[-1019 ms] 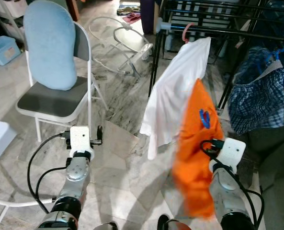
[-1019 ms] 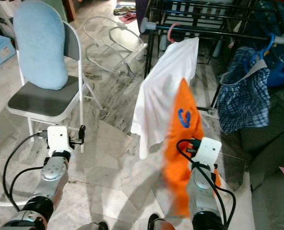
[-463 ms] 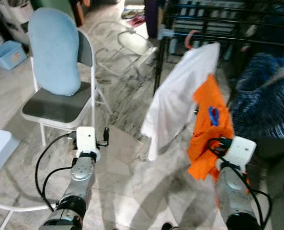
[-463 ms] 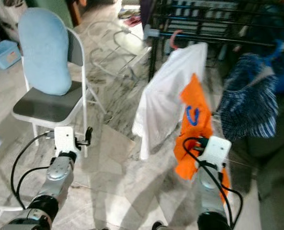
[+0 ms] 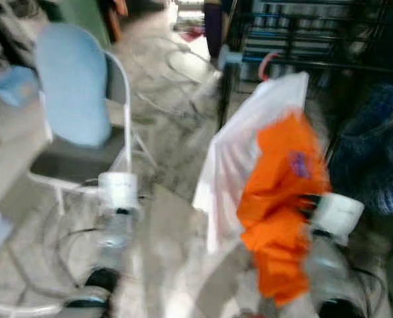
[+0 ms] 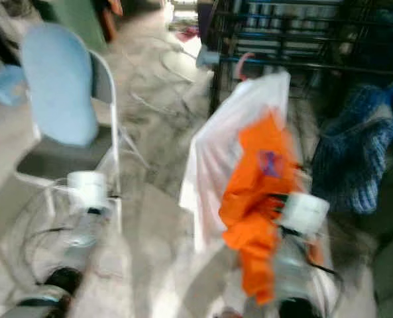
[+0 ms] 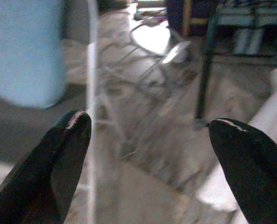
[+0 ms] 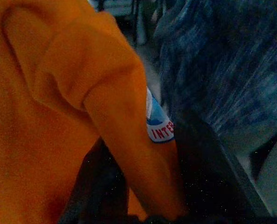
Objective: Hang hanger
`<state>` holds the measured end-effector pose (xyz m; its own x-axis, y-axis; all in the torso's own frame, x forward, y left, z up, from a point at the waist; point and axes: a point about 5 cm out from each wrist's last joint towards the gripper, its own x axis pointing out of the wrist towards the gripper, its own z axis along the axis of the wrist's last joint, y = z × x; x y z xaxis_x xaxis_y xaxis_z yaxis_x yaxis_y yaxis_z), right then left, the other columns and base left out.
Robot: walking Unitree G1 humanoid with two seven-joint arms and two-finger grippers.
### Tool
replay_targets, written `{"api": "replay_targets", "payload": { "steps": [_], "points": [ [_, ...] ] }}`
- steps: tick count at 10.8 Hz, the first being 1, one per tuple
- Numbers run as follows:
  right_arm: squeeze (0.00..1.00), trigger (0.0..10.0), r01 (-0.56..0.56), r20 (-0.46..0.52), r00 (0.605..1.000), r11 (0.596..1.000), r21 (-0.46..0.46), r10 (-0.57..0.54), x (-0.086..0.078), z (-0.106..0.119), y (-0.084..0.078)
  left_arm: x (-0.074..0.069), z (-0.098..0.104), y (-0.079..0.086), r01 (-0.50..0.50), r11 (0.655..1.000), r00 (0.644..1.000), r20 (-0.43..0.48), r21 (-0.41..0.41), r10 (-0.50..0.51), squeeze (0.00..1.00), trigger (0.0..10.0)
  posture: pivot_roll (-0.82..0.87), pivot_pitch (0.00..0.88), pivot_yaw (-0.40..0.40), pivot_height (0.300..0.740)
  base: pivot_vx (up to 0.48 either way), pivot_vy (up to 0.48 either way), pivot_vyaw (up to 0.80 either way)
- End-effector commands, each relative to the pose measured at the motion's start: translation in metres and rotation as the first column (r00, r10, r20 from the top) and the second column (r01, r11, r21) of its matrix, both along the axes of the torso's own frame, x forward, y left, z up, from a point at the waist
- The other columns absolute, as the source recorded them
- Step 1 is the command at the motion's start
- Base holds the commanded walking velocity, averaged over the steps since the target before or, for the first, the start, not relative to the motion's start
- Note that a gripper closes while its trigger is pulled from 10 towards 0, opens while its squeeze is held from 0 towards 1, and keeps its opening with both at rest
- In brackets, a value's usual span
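My right gripper [image 8: 152,177] is shut on an orange garment [image 5: 282,199], whose fabric is pinched between the dark fingers. A bluish mark [image 5: 297,163] shows on the garment; I cannot tell whether it is a hanger. The garment hangs in front of a white shirt [image 5: 246,142], which hangs from a pink hook [image 5: 268,63] on the dark drying rack [image 5: 315,65]. My left gripper [image 7: 150,120] is open with nothing in it, low at the left beside the chair. The head views are blurred.
A white folding chair [image 5: 126,106] with a light blue cushion [image 5: 70,86] stands at the left. A blue plaid garment [image 5: 372,152] hangs on the rack at the right. White wire frames [image 7: 157,42] lie on the marble floor [image 5: 163,159] behind.
The whole picture has shifted and blurred, so the camera moved. The orange garment in my right gripper now sits higher and overlaps the white shirt. My left gripper stays open.
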<state>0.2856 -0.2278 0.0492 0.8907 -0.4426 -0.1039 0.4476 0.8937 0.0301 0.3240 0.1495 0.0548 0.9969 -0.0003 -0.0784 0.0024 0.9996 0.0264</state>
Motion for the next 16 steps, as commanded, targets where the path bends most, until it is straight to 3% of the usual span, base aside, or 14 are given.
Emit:
{"api": "replay_targets", "payload": {
  "steps": [1, 9, 10, 11, 13, 16],
  "points": [
    [0.00, 10.0, -0.008, 0.050, 0.999, 1.000, 0.003, 0.008, 0.005, 0.009, 0.006, -0.001, -0.001, 0.015, -0.032, 0.999, 0.999, -0.009, 0.023, 0.032, 0.00, 10.0, -0.08, 0.130, 0.047, 0.740, 0.454, 0.000, 0.00],
    [0.00, 10.0, -0.008, 0.050, 0.999, 1.000, 0.003, 0.008, 0.005, 0.009, 0.006, -0.001, -0.001, 0.015, -0.032, 0.999, 0.999, -0.009, 0.023, 0.032, 0.00, 10.0, -0.08, 0.130, 0.047, 0.740, 0.454, 0.000, 0.00],
    [0.00, 10.0, -0.020, 0.114, 0.993, 0.964, 0.264, -0.011, 0.010, 0.018, 0.022, -0.002, -0.003, -0.003, 0.071, 0.997, 0.997, -0.019, 0.036, -0.070, 0.00, 10.0, -0.11, 0.160, 0.089, 0.740, 0.000, 0.000, 0.00],
    [0.00, 10.0, -0.046, 0.140, 0.990, 0.925, 0.377, -0.008, 0.012, 0.021, 0.031, -0.004, -0.005, -0.010, 0.115, 0.993, 0.993, -0.024, 0.039, -0.114, 0.00, 10.0, -0.11, 0.166, 0.087, 0.740, 0.000, 0.000, 0.00],
    [0.00, 10.0, -0.078, 0.167, 0.986, 0.889, 0.452, 0.002, 0.016, 0.026, 0.042, -0.009, -0.010, -0.012, 0.141, 0.990, 0.990, -0.035, 0.028, -0.140, 0.00, 10.0, -0.10, 0.190, 0.085, 0.740, 0.000, 0.000, 0.00],
    [0.00, 10.0, -0.163, 0.193, 0.978, 0.881, 0.444, 0.084, 0.017, 0.038, 0.052, -0.010, -0.010, -0.014, 0.164, 0.986, 0.986, -0.035, 0.024, -0.163, 0.00, 10.0, -0.10, 0.197, 0.090, 0.740, 0.000, 0.000, 0.00]
  ]
}}
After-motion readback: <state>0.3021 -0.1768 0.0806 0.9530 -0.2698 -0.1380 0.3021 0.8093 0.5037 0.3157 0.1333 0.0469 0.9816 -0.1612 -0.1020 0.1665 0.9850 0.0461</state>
